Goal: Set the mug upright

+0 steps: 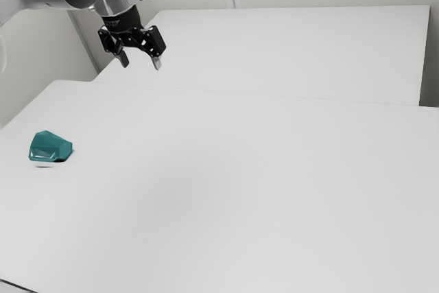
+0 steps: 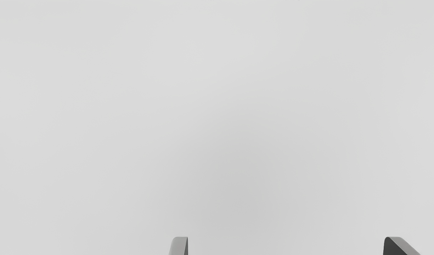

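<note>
A teal, faceted mug (image 1: pixel 49 147) lies tipped on the white table, toward the exterior view's left; I cannot make out its handle. High above the table, up and to the exterior view's right of the mug, hangs my black gripper (image 1: pixel 141 65), its fingers apart and pointing down. From the wrist view, the gripper (image 2: pixel 286 244) is open, its two fingertips wide apart with nothing between them, over plain white surface.
The white tabletop (image 1: pixel 240 190) stretches across the exterior view. Behind it stands another white surface (image 1: pixel 288 53). A dark thin edge (image 1: pixel 18 285) crosses the near left corner of the exterior view.
</note>
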